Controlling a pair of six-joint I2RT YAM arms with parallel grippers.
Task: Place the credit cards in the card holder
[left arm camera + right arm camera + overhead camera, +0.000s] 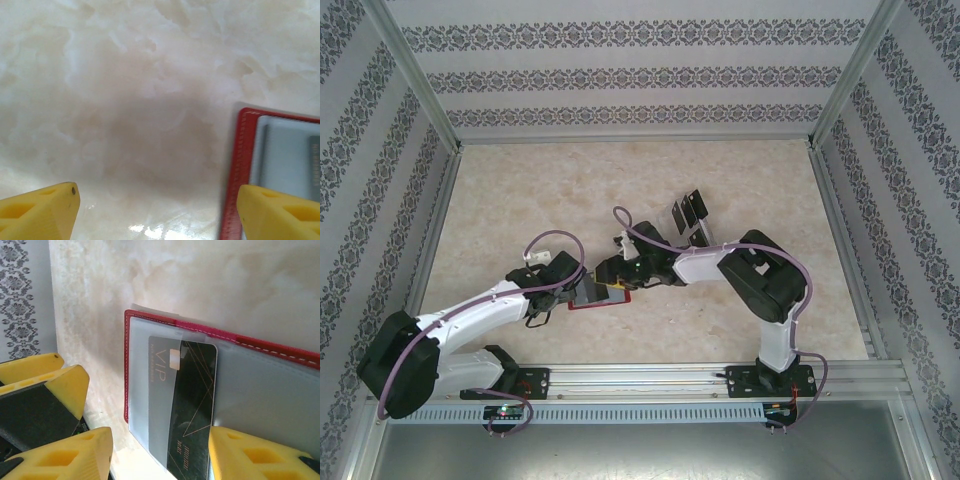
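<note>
Between the fingers of the spread right gripper (159, 442), a thin dark rectangular credit card (187, 405) is seen lying unpinched in the open red leather-like card holder (270, 395), long axis running away from the wrist; left gripper (157, 200) also spread, alongside.

The card holder (241, 165) runs off the right and bottom edges of the left wrist view (the whole picture is soft). At the right wrist, the lower end of the credit card (187, 405) is cut off, its small print unreadable

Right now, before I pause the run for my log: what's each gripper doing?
Left gripper: open, empty.
Right gripper: open, holding nothing.
</note>
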